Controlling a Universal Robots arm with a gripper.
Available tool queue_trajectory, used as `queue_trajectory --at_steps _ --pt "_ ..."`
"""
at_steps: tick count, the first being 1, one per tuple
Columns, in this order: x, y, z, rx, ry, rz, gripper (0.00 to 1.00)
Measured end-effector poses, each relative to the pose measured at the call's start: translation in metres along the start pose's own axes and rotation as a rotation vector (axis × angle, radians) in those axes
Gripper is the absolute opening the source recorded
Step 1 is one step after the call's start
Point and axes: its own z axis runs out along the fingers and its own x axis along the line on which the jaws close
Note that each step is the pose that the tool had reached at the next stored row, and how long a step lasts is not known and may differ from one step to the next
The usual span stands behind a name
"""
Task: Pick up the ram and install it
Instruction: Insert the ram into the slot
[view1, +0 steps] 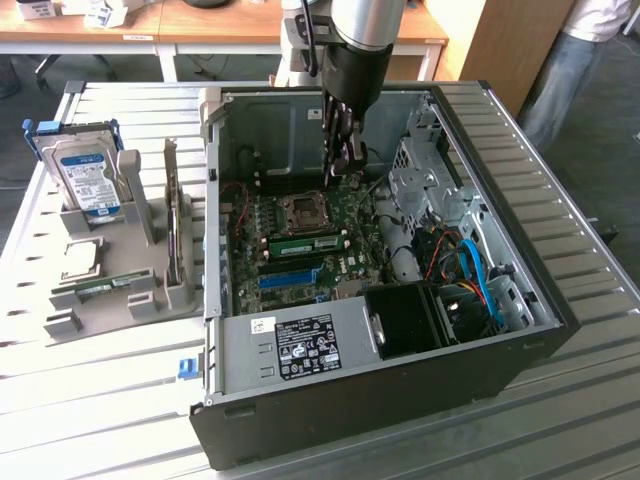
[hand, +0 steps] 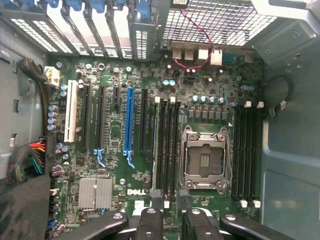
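Exterior, gripper (view1: 343, 168): released, empty, low over motherboard (view1: 352, 212).
Exterior, ram (view1: 305, 243): lying in slot just beside CPU socket (view1: 303, 210).
Wrist, fingers (hand: 150, 225): parted, nothing between.
Risk: ram perhaps half-seated, may tilt; fingers could catch socket.

One open computer case (view1: 400, 400) holds one motherboard (hand: 115, 135) carrying one empty processor socket (hand: 205, 160), one blue slot strip (hand: 129, 120), one white slot (hand: 71, 112) and one silver heatsink (hand: 95, 193). Two green sticks are in sight: one ram (view1: 305, 243) seated on the board beside the socket and a second ram stick (view1: 97, 287) on the one grey rack (view1: 135, 200) at the exterior view's left, which also carries one hard drive (view1: 88, 175) and one square silver chip (view1: 85, 258). One gripper (view1: 343, 168) hangs over the board, and one person (view1: 585, 50) stands at the exterior view's far right.
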Motion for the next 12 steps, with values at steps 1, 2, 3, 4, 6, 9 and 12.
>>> queue_trajectory --at_steps 1,2,3,4,6,9,12 --pt "0.0000 0.0000 0.0000 0.0000 0.0018 0.000 0.25" --pt "0.0000 0.0000 0.0000 -0.0001 0.0042 0.000 0.25" --pt "-0.0001 0.0000 0.0000 -0.0002 0.0064 0.000 0.25" --pt "-0.0001 0.0000 0.0000 -0.0002 0.0084 0.000 0.25" --pt "-0.0001 0.0000 0.0000 -0.0004 0.0131 0.000 0.25" --pt "-0.0003 0.0000 0.0001 -0.0006 0.0220 0.000 0.25" --pt "-0.0003 0.0000 0.0000 -0.0007 0.0228 0.000 0.25"
